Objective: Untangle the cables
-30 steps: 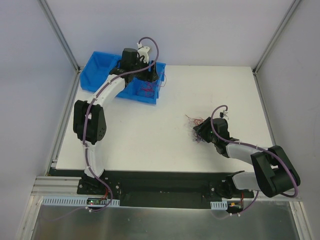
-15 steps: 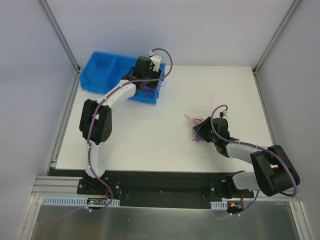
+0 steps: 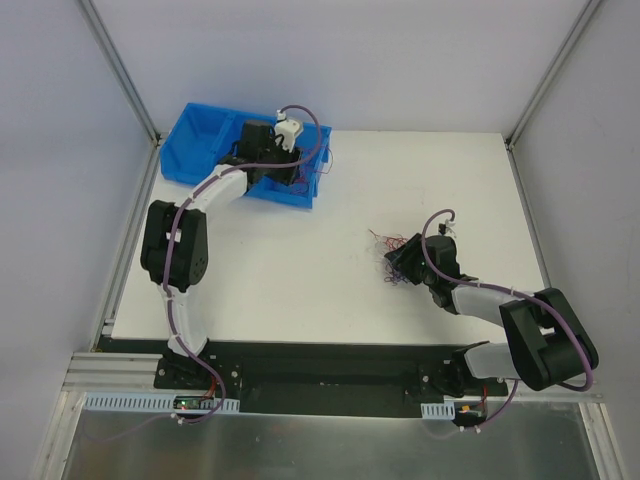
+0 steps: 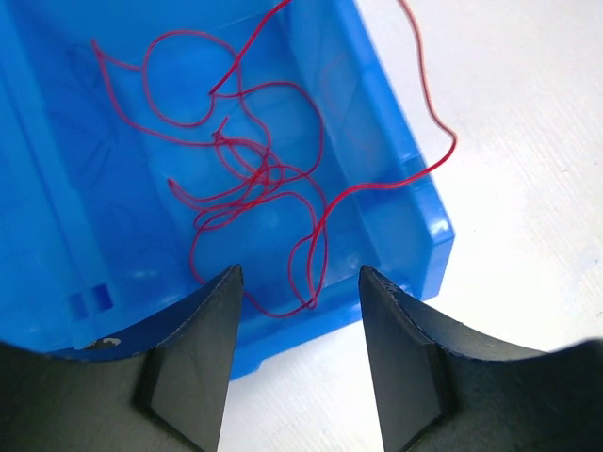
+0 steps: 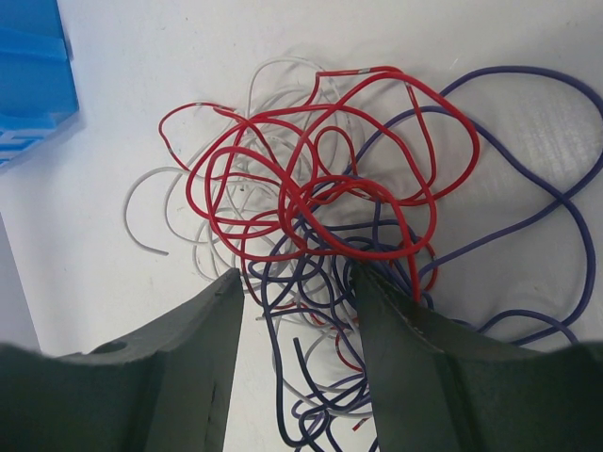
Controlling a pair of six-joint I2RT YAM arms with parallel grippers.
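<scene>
A tangled bunch of red, white and dark purple cables (image 5: 320, 235) lies on the white table right of centre (image 3: 388, 252). My right gripper (image 5: 297, 282) is open, low over the bunch, with wires between and under its fingers (image 5: 415, 348). My left gripper (image 4: 300, 278) is open and empty above the near right corner of the blue bin (image 4: 415, 207). Several loose red cables (image 4: 254, 179) lie in that bin compartment, and one red wire hangs over the bin's rim onto the table. In the top view the left gripper (image 3: 290, 165) is over the bin (image 3: 200, 135).
The blue bin has two compartments and stands at the table's back left. Grey walls and metal posts (image 3: 120, 70) enclose the table. A corner of the bin shows at the upper left of the right wrist view (image 5: 33, 75).
My left arm swung right over the bin and then back left a little. My right arm and the tangled bunch have stayed put.
</scene>
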